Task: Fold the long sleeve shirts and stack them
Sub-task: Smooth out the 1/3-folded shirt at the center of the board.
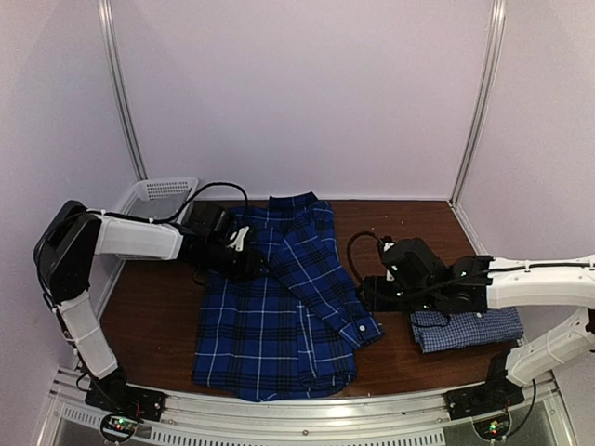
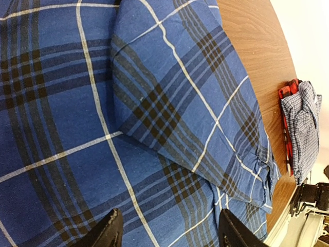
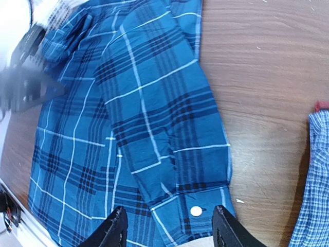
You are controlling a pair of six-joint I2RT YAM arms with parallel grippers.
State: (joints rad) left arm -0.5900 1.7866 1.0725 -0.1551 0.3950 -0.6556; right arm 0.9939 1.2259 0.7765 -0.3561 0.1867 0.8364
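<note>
The dark royal-blue plaid shirt (image 1: 270, 316) lies spread on the wooden table, one sleeve folded diagonally across it with its cuff (image 1: 364, 329) at the right. The cuff's white button (image 3: 196, 211) shows in the right wrist view. My left gripper (image 1: 249, 263) is open and empty, just above the shirt's upper left part (image 2: 103, 128). My right gripper (image 1: 370, 295) is open and empty, hovering over the sleeve cuff (image 3: 205, 203). The paler small-check shirt (image 1: 465, 329) lies folded at the right, under my right arm; it also shows in the left wrist view (image 2: 303, 128).
A white mesh basket (image 1: 160, 190) stands at the back left corner. Something red (image 2: 287, 123) lies under the folded check shirt. White walls enclose the table (image 1: 409, 223) on three sides; a metal rail (image 1: 307, 423) runs along the near edge.
</note>
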